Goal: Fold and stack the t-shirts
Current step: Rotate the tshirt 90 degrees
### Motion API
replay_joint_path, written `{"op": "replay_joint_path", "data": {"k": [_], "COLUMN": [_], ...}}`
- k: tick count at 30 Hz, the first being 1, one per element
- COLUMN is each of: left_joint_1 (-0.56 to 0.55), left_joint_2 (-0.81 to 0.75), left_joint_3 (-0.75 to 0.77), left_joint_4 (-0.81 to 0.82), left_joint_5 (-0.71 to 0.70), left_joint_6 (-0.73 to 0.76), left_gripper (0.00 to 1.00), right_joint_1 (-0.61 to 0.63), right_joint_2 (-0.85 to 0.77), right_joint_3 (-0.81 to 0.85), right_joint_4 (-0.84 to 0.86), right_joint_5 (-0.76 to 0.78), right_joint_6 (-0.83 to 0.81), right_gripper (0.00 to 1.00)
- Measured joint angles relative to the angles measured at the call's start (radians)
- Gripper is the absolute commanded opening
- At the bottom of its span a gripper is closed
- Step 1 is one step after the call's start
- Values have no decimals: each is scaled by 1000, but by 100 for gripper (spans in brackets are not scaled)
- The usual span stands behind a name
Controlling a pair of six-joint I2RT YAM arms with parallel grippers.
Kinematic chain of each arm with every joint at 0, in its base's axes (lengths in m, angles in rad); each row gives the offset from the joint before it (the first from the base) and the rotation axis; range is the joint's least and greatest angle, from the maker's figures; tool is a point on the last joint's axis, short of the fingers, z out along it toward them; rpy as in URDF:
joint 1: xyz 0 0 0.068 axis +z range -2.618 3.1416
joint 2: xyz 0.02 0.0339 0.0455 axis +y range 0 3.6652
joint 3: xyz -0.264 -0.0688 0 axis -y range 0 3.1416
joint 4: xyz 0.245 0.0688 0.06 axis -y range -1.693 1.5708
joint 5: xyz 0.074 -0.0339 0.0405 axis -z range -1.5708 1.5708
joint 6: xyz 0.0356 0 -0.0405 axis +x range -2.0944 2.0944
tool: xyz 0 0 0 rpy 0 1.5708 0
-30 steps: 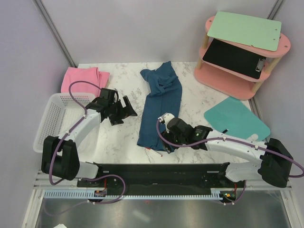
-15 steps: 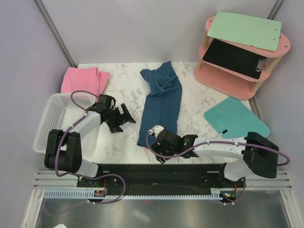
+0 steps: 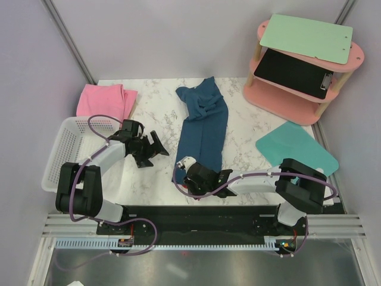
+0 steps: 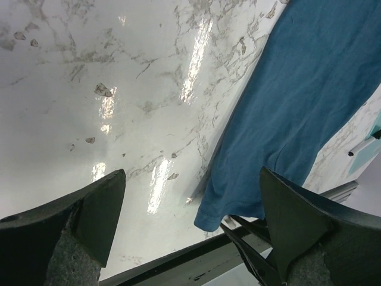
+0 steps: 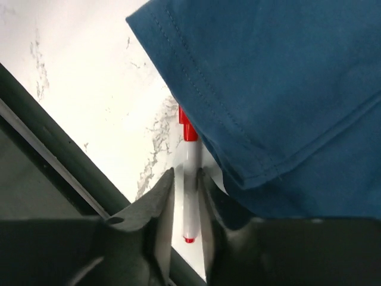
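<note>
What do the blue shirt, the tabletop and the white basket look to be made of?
Blue shirt: soft knit cloth, matte; stitched hem and creases show. Tabletop: marble-look, glossy; grey veins and glare, possibly laminate. Basket: likely white plastic, moulded mesh walls.

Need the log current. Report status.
Left hand open over table. Right hand straddling red-tipped pen at hem of blue t-shirt, grip unconfirmed. Stack not begun: pink t-shirt apart, far-left corner.

Just beside the right claw [image 5: 186, 174] lies a dark teal-blue t-shirt [image 5: 280, 89], a white pen [image 5: 189, 208] with red ends between its black fingers [image 5: 149, 208], on a grey-veined white marble table [image 5: 89, 77]; well beyond, a plain pink t-shirt [image 3: 104, 100].
</note>
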Motion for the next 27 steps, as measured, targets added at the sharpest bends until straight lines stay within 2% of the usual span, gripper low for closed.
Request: {"op": "replay_joint_path", "data": {"k": [1, 2, 4, 15, 22, 27], "left_joint_1": [2, 3, 8, 27, 31, 35], "left_joint_2": [0, 0, 0, 0, 0, 10], "left_joint_3": [0, 0, -1, -11, -11, -11], "left_joint_4": [0, 0, 0, 0, 0, 0], "left_joint_5": [0, 0, -1, -1, -2, -2], "left_joint_6": [2, 3, 5, 19, 21, 23], "left_gripper": [99, 99, 99, 99, 99, 98], "right_joint_1": [0, 0, 2, 28, 33, 29], "right_joint_2": [13, 21, 32, -5, -164, -273], "right_joint_3": [6, 10, 19, 5, -1, -1], "right_joint_4": [9, 14, 19, -21, -104, -166], "right_joint_5": [-1, -2, -1, -33, -62, 6], "right_joint_6": [-2, -3, 3, -13, -53, -66], "right_gripper": [14, 4, 0, 0, 0, 0]}}
